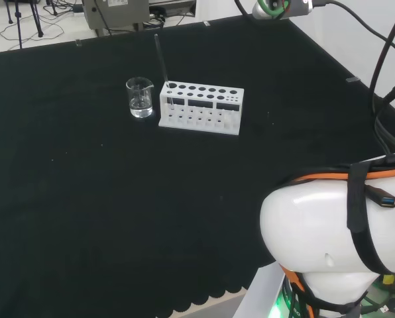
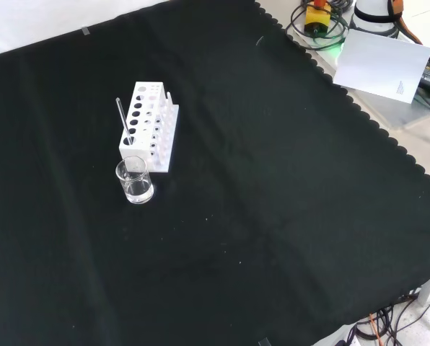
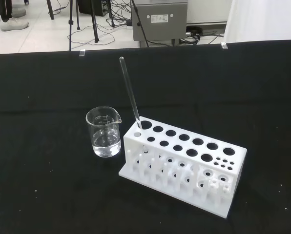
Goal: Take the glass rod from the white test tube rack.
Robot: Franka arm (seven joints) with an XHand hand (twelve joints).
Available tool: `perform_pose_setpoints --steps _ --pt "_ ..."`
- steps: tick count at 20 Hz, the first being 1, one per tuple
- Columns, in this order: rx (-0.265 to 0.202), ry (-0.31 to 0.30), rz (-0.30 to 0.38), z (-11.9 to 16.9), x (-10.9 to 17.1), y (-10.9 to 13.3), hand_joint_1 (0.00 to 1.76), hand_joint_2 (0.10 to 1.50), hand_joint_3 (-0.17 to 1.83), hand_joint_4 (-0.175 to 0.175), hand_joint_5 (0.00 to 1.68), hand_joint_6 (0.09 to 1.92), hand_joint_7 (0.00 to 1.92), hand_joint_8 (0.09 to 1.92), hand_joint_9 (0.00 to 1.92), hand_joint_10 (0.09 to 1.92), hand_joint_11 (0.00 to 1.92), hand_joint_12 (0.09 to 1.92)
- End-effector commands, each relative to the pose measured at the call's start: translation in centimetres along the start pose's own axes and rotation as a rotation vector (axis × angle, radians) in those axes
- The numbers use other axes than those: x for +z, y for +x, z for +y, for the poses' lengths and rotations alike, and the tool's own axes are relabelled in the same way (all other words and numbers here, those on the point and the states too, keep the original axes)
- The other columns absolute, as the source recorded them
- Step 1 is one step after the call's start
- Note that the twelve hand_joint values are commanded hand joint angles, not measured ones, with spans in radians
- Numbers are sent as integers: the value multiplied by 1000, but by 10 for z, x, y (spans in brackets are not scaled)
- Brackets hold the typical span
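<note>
A tabletop (image 1: 85,218) draped in black cloth spreads beneath the robot arm (image 1: 330,232), whose white links bulk at the right of the head view. On the cloth stands the white test tube rack (image 1: 201,108), its top pierced by rows of round holes. Just beside the rack's end, at its left in the head view and nearer the camera in the front view, sits a small clear beaker (image 1: 140,97) holding a little clear liquid. The glass rod (image 3: 130,92) stands in a corner hole at the rack's beaker end, leaning slightly, its upper length rising well above the rack. Whether the fingers are released or clenched cannot be told
</note>
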State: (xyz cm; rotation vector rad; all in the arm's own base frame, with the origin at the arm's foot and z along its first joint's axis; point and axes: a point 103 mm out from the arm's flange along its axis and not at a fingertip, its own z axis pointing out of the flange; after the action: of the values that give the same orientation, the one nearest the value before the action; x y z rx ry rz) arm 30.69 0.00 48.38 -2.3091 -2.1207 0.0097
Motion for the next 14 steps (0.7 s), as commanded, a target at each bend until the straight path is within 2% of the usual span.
perform_pose_setpoints --steps 1,2,3,5,6,8,10,14 --pt "-1 -11 -7 1 0 0 716 788 587 -173 331 103 326 577 704 106 383 1186" --pt "-1 -9 -9 3 1 0 654 841 522 -172 204 87 159 599 566 87 235 1301" --pt "-1 -7 -10 5 2 0 623 870 486 -172 142 87 75 624 501 87 161 1366" --pt "-3 -3 -21 10 5 -2 600 893 455 -172 101 87 15 665 462 87 116 1417" --pt "-7 -2 -17 12 7 -3 596 900 445 -172 98 87 6 683 421 145 116 1425" --pt "-12 3 -19 18 10 -6 592 909 429 -172 99 87 0 709 272 526 128 1431" --pt "-18 0 -9 27 13 -5 592 910 429 -174 107 87 0 774 225 766 188 1428" --pt "-44 9 -16 54 18 -2 596 903 450 -175 134 87 65 907 374 879 377 1391"
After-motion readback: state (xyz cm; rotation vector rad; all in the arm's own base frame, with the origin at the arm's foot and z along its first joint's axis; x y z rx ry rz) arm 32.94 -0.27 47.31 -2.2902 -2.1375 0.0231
